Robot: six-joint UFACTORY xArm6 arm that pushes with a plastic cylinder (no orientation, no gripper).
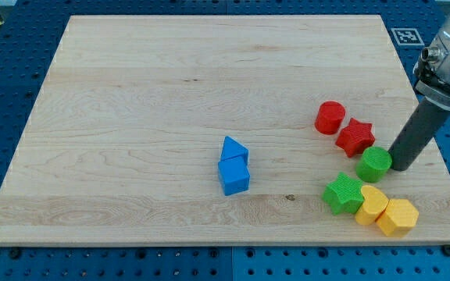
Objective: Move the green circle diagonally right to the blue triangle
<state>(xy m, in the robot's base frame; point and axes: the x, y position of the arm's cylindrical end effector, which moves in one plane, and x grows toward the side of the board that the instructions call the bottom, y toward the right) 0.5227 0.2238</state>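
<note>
The green circle (pixel 375 163) lies at the view's right, below the red star (pixel 355 136) and above the green star (pixel 344 193). The blue triangle (pixel 233 148) lies near the board's middle, touching the blue cube (pixel 233 177) below it. My tip (pixel 401 165) is the lower end of the dark rod and rests right against the green circle's right side.
A red circle (pixel 330 117) lies up-left of the red star. Two yellow blocks (pixel 372 204) (pixel 398 217) lie at the lower right, next to the green star. The wooden board's right edge (pixel 436 140) runs close behind the rod.
</note>
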